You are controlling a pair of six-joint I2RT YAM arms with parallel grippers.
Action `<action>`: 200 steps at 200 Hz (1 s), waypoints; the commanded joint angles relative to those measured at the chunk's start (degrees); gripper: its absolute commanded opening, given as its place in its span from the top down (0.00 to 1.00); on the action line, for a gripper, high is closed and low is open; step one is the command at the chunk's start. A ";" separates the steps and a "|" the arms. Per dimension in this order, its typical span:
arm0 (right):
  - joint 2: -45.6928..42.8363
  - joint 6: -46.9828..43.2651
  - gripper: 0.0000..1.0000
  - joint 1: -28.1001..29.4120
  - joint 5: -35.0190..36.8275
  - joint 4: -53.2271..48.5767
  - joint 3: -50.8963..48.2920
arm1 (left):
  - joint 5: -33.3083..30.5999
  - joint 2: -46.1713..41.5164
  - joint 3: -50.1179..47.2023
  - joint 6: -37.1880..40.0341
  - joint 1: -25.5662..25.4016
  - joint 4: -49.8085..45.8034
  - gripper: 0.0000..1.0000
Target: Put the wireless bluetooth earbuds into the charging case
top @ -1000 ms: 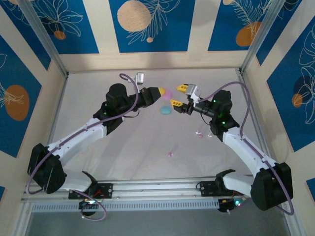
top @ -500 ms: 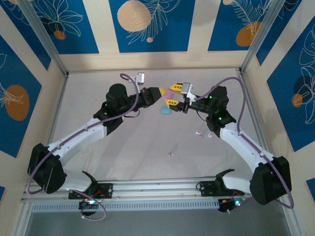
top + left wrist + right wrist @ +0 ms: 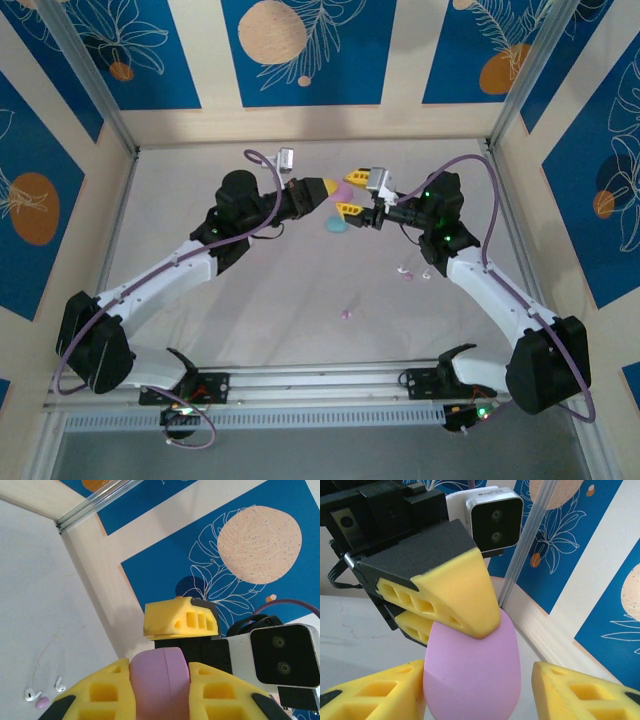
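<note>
You had the pink charging case (image 3: 341, 189) up in the air over the far middle of the table (image 3: 250, 300), pinched at its narrow end by the left gripper (image 3: 330, 188), whose jaws were clamped tight on it. The right gripper (image 3: 352, 193) came in from the right and sat with its jaws about half open, one either side of the case; on the right wrist view one finger looked to be touching the shell and the other stood clear, so it held nothing. I read this as the handover or lid-opening step, with nothing loaded yet. The earbuds (image 3: 405, 272) lay loose on the table, well to the near right of the grippers, with a small pink one (image 3: 346, 314) nearer the bases, and a pale blue case (image 3: 335, 225) rested on the table just below the meeting point. Your next move called for closing the right jaws squarely on the case without twisting it out of the left's pinch. Both arms were stretched forward and angled inward, wrists turned to face each other nose to nose.
</note>
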 commanded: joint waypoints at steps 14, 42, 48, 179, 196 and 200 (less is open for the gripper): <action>-0.70 -0.04 0.54 -0.95 -0.32 -1.06 2.06 | 1.79 -0.70 1.74 0.66 -0.18 0.78 1.00; -0.67 1.20 0.61 -1.44 -1.95 -1.51 2.59 | 1.48 -1.19 1.72 1.32 -0.13 0.04 0.98; -0.70 1.88 0.61 -1.70 -2.16 -1.62 2.59 | 1.39 -1.30 1.74 1.71 -0.25 -0.05 0.94; 5.03 17.62 0.68 -7.59 -31.41 -22.20 18.01 | 5.63 -12.76 -3.20 59.09 -0.24 -7.92 0.33; 5.16 17.42 0.68 -7.29 -31.50 -22.58 18.23 | 7.38 -12.08 -3.08 58.68 -0.19 -6.45 0.38; 5.19 17.21 0.68 -7.13 -31.48 -22.83 18.31 | 7.53 -11.93 -3.17 58.32 -0.19 -5.83 0.40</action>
